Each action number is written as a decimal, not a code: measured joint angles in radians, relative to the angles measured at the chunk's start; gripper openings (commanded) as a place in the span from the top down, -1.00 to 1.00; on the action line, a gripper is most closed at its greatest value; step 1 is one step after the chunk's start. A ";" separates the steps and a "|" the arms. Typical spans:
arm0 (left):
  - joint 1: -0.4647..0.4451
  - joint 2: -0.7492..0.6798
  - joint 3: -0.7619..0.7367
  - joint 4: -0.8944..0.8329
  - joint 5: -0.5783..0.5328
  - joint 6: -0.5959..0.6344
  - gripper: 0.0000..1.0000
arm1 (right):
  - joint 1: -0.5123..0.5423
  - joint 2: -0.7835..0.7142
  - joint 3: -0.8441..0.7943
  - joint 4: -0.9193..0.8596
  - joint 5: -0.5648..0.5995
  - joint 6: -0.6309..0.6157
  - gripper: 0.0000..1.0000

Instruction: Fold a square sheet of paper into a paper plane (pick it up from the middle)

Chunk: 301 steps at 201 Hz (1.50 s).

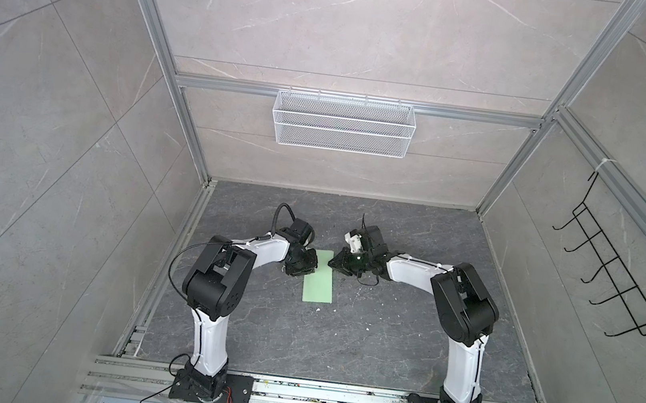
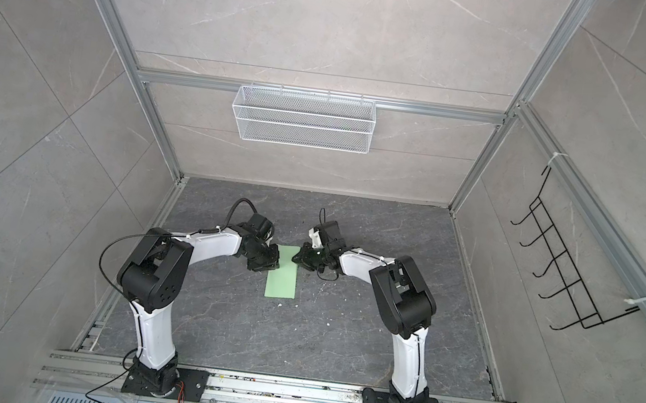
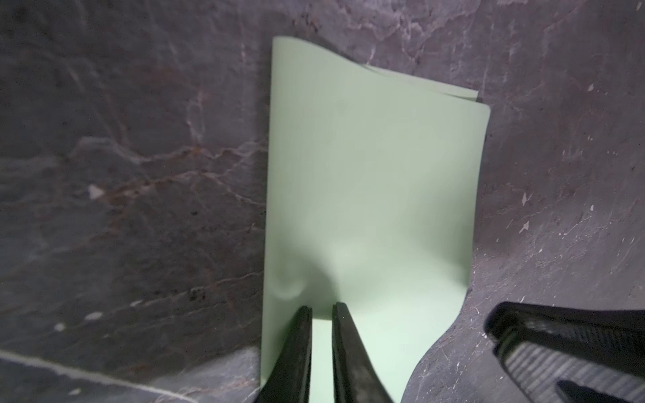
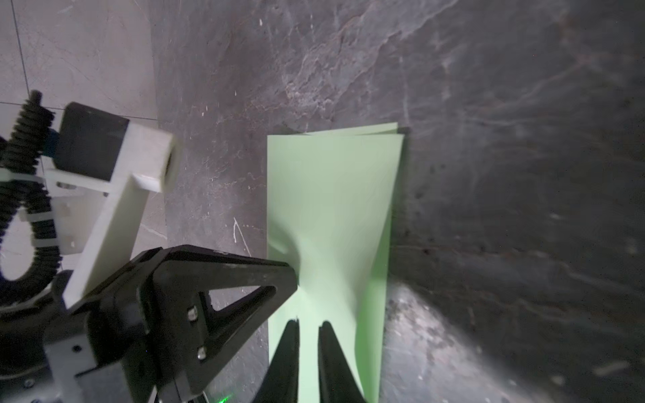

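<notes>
The square sheet of paper [image 1: 318,287] [image 2: 281,285] is pale green and lies folded in half, a narrow rectangle on the dark stone floor. Both grippers sit at its far end. My left gripper [image 1: 315,267] [image 2: 278,263] [image 3: 321,307] is on the left edge, its jaws drawn to a narrow slit with paper [image 3: 366,192] in it. A dent shows beside the tips. My right gripper [image 1: 331,263] [image 2: 294,258] [image 4: 309,322] is on the right edge, nearly closed on the paper [image 4: 331,192], which buckles up towards its tips. No paper plane shows.
A white wire basket [image 1: 343,123] hangs on the back wall. A black hook rack [image 1: 619,268] hangs on the right wall. Small white crumbs [image 1: 316,307] lie by the paper's near end. Aluminium rails [image 1: 331,396] run along the front by the arm bases.
</notes>
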 measured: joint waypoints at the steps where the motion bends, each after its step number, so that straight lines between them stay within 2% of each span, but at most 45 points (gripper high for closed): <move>1: 0.000 0.000 0.000 0.000 0.000 0.000 0.63 | 0.000 0.002 0.002 -0.001 0.000 0.000 0.69; 69: 0.000 0.002 0.006 -0.002 0.013 -0.008 0.55 | 0.000 0.099 0.084 -0.065 -0.006 -0.024 0.69; 117: 0.000 -0.003 -0.003 0.022 0.065 -0.002 0.43 | -0.002 0.122 0.106 -0.079 -0.011 -0.039 0.67; 166: -0.019 -0.004 -0.011 0.039 0.087 0.012 0.51 | -0.006 0.124 0.112 -0.073 -0.019 -0.050 0.57; 193: -0.023 -0.004 -0.013 0.034 0.075 0.012 0.52 | -0.026 0.082 0.048 -0.026 -0.022 -0.048 0.39; 211: -0.023 -0.004 -0.013 0.033 0.073 0.011 0.52 | -0.051 0.026 -0.008 -0.019 -0.020 -0.045 0.34; 238: -0.023 -0.004 -0.013 0.034 0.065 0.009 0.49 | -0.073 -0.017 -0.042 -0.009 -0.018 -0.046 0.33; 301: -0.024 -0.006 -0.014 0.040 0.059 -0.004 0.43 | -0.069 -0.014 -0.059 -0.008 -0.073 -0.063 0.33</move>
